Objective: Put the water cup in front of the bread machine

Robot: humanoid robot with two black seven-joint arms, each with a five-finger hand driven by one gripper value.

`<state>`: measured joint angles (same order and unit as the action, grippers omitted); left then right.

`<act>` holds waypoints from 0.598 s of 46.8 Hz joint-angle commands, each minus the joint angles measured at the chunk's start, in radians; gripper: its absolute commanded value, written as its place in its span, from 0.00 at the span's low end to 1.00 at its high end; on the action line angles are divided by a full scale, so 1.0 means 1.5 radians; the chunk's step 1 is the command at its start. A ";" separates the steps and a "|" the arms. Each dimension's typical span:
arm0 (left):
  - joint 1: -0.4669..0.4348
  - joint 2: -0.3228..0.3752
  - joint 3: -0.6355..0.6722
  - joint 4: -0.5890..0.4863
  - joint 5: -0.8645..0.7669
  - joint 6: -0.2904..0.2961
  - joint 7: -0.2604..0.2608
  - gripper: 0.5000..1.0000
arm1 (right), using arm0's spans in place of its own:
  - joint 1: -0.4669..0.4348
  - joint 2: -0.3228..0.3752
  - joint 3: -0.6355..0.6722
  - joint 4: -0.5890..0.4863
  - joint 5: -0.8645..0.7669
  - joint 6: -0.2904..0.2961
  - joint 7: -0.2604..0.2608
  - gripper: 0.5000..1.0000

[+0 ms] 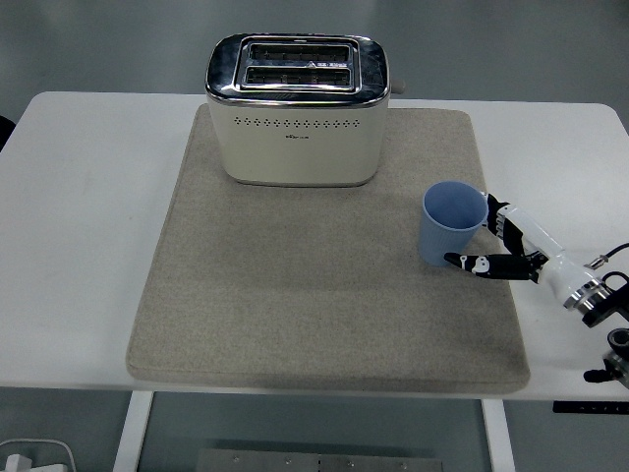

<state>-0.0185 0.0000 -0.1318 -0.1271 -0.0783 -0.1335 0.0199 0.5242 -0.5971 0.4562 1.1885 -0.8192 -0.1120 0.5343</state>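
A light blue water cup stands upright on the right side of a beige mat. A cream and chrome bread machine stands at the back of the mat, its two slots facing up. My right hand reaches in from the right edge and is open around the cup's right side. Its thumb lies at the cup's near lower side. Its fingers are behind the cup's right rim. The cup rests on the mat. The left arm is out of view.
The white table carries the mat. Bare mat lies in front of the bread machine, left of the cup. The table's near edge is close below the mat.
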 commanded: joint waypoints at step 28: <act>0.000 0.000 0.000 0.000 0.000 0.000 0.000 1.00 | 0.029 0.036 -0.004 -0.021 0.004 0.002 -0.019 0.86</act>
<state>-0.0183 0.0000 -0.1319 -0.1272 -0.0782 -0.1334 0.0199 0.5674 -0.5431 0.4524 1.1565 -0.8133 -0.1096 0.5064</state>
